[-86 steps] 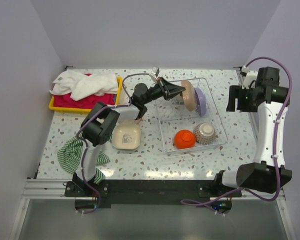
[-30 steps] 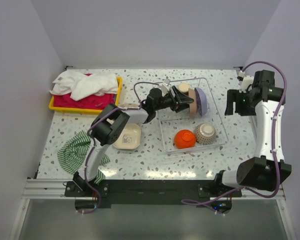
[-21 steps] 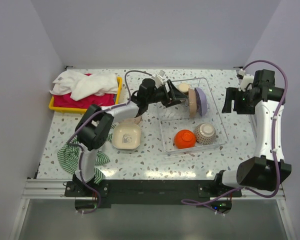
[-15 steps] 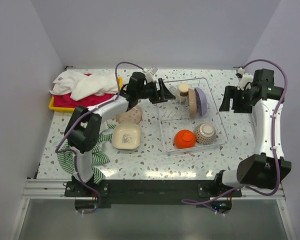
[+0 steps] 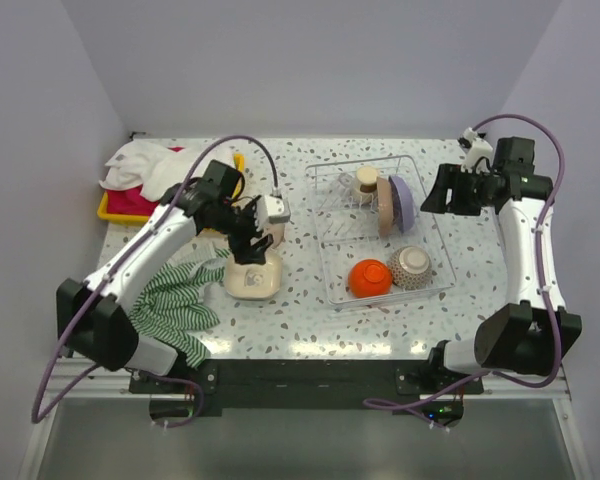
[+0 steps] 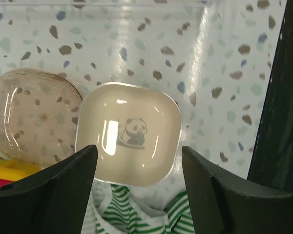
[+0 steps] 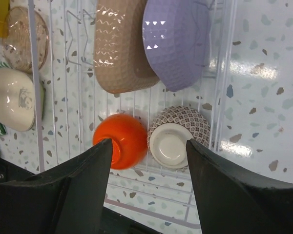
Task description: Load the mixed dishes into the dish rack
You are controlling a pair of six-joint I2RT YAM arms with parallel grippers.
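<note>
The left fingers (image 5: 248, 240) are spread wide and hold nothing; they hover over the cream panda plate (image 6: 128, 139), which lies flat on the speckled worktop (image 5: 300, 320) to the left of the dish rack (image 5: 332, 262) and outside it. Against that plate's far edge sits a translucent brown plate (image 6: 31, 114), also flat on the worktop, and the green striped cloth (image 5: 175, 300) meets the panda plate on its near-left side. The right fingers (image 5: 432, 198) are likewise parted with nothing between them, held in the air beside the far right edge of the rack, their camera looking down into it. In the rack's far half a tan plate (image 7: 122, 48) and a lilac plate (image 7: 178, 41) stand on edge side by side, leaning among the wire dividers, with a beige cup (image 5: 366, 180) just left of the tan plate. In the near half an orange bowl (image 7: 121, 141) and a speckled bowl (image 7: 178, 136) sit upside down, touching each other, the orange one on the left. At the far left of the worktop, well apart from the rack, a yellow tray (image 5: 115, 208) holds white and red towels (image 5: 155, 165).
</note>
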